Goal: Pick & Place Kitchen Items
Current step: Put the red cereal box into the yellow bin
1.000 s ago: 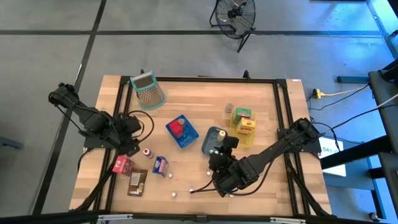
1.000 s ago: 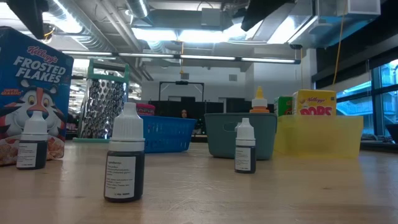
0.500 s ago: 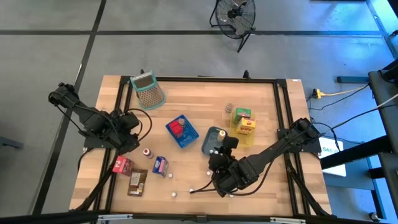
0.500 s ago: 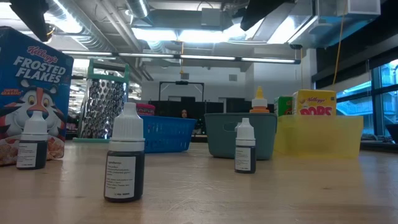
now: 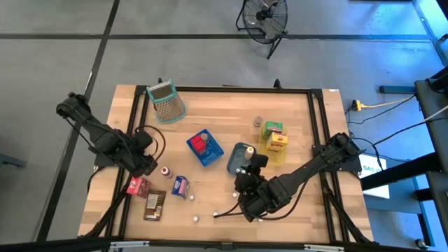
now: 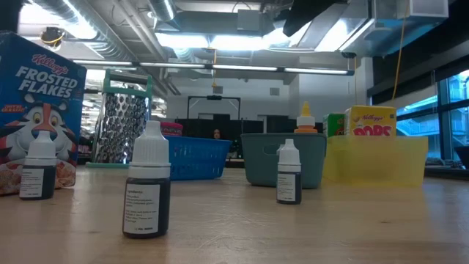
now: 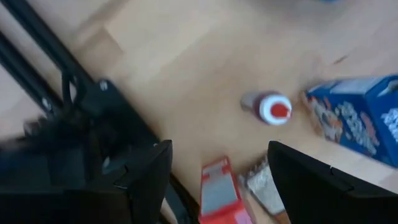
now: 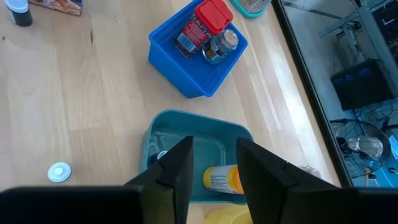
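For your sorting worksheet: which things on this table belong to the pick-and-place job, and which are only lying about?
Job things:
red packet
brown packet
Frosted Flakes box
red-capped bottle
dropper bottle
blue tray, teal tray, yellow tray

Lying about:
grater
floor fan

The blue tray and the teal tray stand in the middle of the table (image 5: pixel 224 112), between the grater (image 5: pixel 166 102) and the yellow tray (image 5: pixel 274 143). The near left corner is crowded: red packet (image 5: pixel 136 186), brown packet (image 5: pixel 155 204), blue cereal box (image 5: pixel 180 186) and red-capped bottle (image 5: pixel 166 171) sit close together. Small white caps (image 5: pixel 197 218) dot the front edge.
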Controlling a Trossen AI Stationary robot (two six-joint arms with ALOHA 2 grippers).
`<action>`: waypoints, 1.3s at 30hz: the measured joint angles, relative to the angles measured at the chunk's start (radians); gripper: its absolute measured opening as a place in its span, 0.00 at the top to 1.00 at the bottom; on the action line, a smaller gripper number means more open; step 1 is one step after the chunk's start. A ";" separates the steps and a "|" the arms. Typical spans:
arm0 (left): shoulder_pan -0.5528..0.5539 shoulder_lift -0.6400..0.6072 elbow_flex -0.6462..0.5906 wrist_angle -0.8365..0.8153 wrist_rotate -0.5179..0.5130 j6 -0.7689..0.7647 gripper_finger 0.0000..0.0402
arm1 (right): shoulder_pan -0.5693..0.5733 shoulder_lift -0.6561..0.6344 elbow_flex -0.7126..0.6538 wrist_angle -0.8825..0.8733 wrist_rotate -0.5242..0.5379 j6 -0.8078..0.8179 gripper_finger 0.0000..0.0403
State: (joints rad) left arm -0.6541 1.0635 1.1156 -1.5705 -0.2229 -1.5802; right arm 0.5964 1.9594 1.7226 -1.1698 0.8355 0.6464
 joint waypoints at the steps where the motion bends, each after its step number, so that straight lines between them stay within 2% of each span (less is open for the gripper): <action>1: -0.012 0.006 0.000 0.000 0.015 -0.018 0.35 | 0.000 0.000 0.000 0.000 -0.002 0.000 0.69; 13: -0.182 0.103 0.000 0.000 0.173 -0.264 0.35 | 0.000 0.000 0.000 0.009 -0.002 0.000 0.69; 22: -0.329 0.114 0.000 0.028 0.233 -0.460 0.35 | 0.000 0.000 0.000 0.032 -0.003 0.000 0.69; 24: -0.359 0.121 0.000 0.027 0.229 -0.471 0.35 | 0.000 0.000 0.000 0.036 -0.003 0.000 0.69; 28: -0.400 0.143 0.000 0.050 0.157 -0.461 0.35 | 0.001 0.000 0.000 0.051 -0.010 0.000 0.69; 31: -0.407 0.161 0.000 0.052 0.185 -0.476 0.35 | 0.000 0.000 0.000 0.062 -0.009 -0.004 0.69; 39: -0.407 0.193 0.000 0.054 0.182 -0.501 0.35 | 0.000 0.000 0.000 0.071 -0.009 -0.007 0.69</action>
State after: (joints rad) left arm -1.0607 1.2564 1.1152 -1.5168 -0.0408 -2.0815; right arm 0.5961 1.9594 1.7229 -1.0985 0.8261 0.6392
